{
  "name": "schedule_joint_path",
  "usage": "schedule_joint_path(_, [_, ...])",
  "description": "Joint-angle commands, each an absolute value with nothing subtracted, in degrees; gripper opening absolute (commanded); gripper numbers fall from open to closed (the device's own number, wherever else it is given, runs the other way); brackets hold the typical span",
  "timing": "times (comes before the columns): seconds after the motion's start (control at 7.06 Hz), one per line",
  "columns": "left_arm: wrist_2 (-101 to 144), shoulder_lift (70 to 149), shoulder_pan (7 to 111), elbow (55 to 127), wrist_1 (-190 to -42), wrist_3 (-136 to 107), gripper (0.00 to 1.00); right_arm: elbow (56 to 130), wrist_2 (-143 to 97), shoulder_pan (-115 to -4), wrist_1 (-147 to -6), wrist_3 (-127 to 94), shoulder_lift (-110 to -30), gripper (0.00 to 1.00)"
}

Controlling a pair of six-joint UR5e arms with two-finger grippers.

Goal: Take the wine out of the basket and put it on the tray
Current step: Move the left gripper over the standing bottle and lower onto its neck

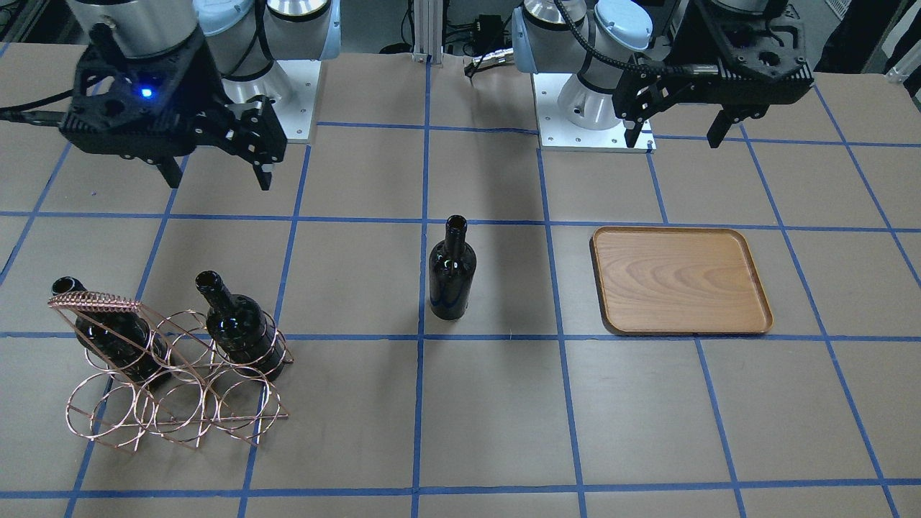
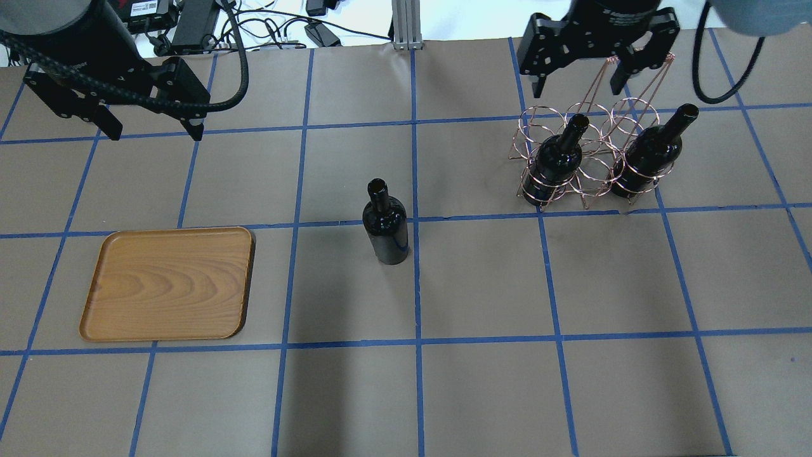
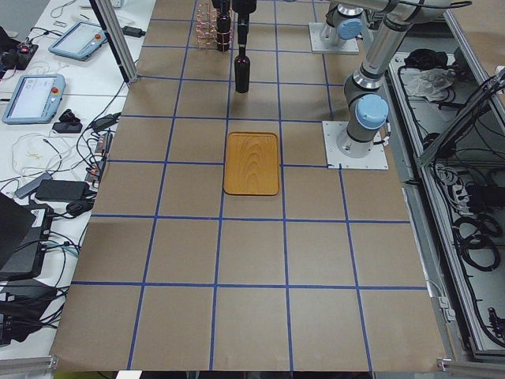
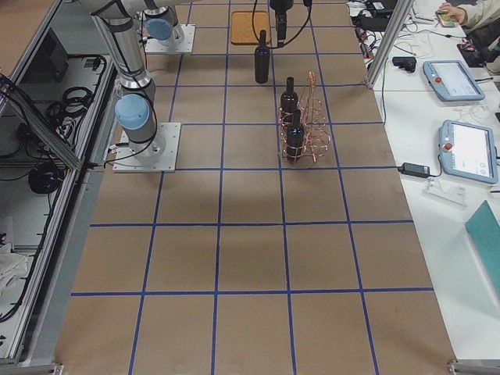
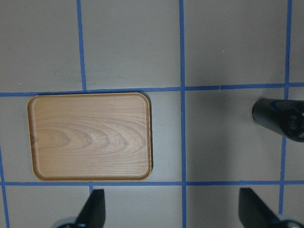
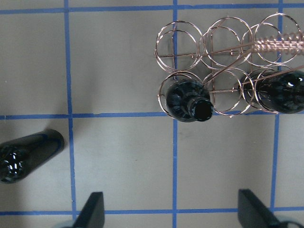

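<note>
Wine bottle in play: we see one dark wine bottle [image 2: 385,223] standing upright on the surface [image 2: 482,381], roughly midway between the basket [image 1: 97,301] and the tray [image 2: 168,282], touching neither.
Basket: it holds two more bottles, one [image 2: 558,158] on the side nearer the standing bottle and one [image 2: 647,152] on the far side, both leaning in the wire rings with necks up.
Tray: we find its wooden floor bare; no bottle is on it.
Left claw [image 2: 157,134]: spread wide and holding nothing, raised above the surface beyond the tray.
Right claw [image 2: 578,87]: also spread and holding nothing, hanging over the basket's back edge.
Done so far: we judge one bottle is out of the basket and parked at the centre, where either arm could reach it.
Left to do: that bottle has to go onto the tray, most likely by the left arm, which is nearer to it. If all three bottles are meant, the two in the basket follow.
Progress: we put it at an early stage, with nothing delivered yet.
</note>
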State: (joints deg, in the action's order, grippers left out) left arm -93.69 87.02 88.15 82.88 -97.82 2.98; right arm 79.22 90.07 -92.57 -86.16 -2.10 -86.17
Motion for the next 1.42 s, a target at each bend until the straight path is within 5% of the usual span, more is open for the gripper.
schedule_joint_path(0.0, [-93.7, 87.0, 88.2, 82.9, -97.8, 3.0, 1.0, 82.1, 90.2, -90.8, -88.2, 1.4, -87.9, 1.0])
schedule_joint_path(0.57, [-88.5, 90.2, 90.0, 84.0, -92.9, -10.5, 1.0, 82.1, 92.1, -90.9, -88.2, 1.1, -87.9, 1.0])
schedule_joint_path(1.27, [-87.6, 103.3, 110.0, 85.1, -83.4, -24.8, 0.98, 82.5, 92.2, -90.8, -87.8, 1.3, -87.9, 1.0])
